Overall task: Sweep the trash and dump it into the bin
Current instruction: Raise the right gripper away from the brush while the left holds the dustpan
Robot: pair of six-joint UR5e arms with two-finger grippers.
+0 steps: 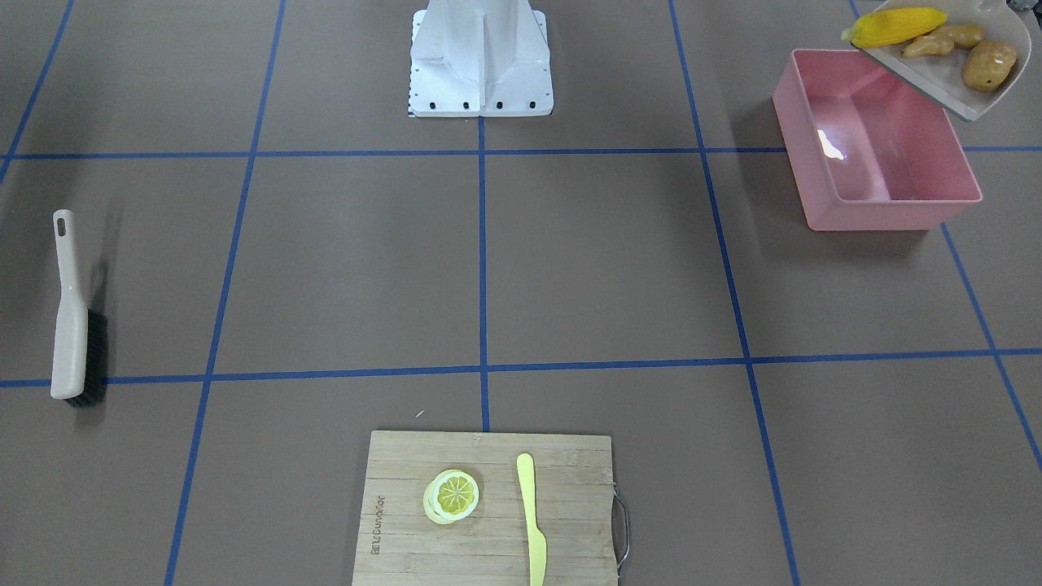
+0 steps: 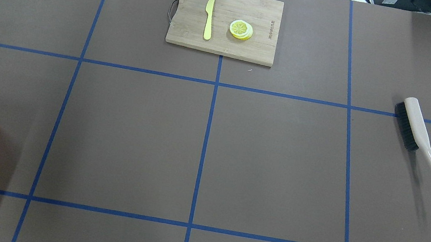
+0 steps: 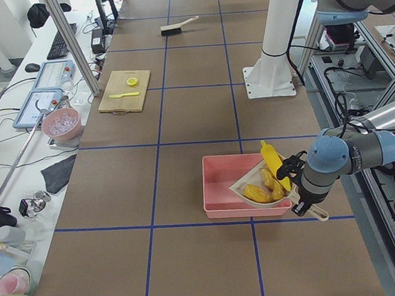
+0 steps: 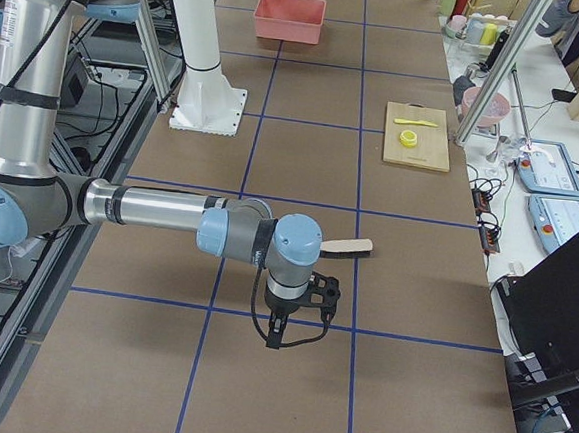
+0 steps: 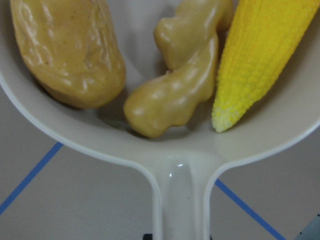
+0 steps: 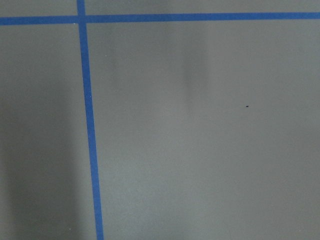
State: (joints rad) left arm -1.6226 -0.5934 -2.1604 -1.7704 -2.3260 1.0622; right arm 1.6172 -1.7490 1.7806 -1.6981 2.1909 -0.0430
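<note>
Sweeping looks done: dustpan [image 1: 936, 81] carrying corn cob [image 1: 895, 26], ginger root [image 1: 944, 39] and potato [image 1: 989, 65] hangs tilted over the empty bin [image 1: 887, 213]; dumping remains. Left tool [image 3: 302, 201] grips the dustpan handle; right tool [image 4: 278, 336] is open and empty.

- Left arm [image 3: 373, 139] comes in low with the forearm roughly level. The wrist is bent so the left gripper [image 3: 301, 205] angles downward. Its jaws are closed on the dustpan handle.
- Right arm [image 4: 155, 209] is stretched out level, and the right gripper [image 4: 278, 334] points straight down. Those jaws are wide open and empty.
</note>
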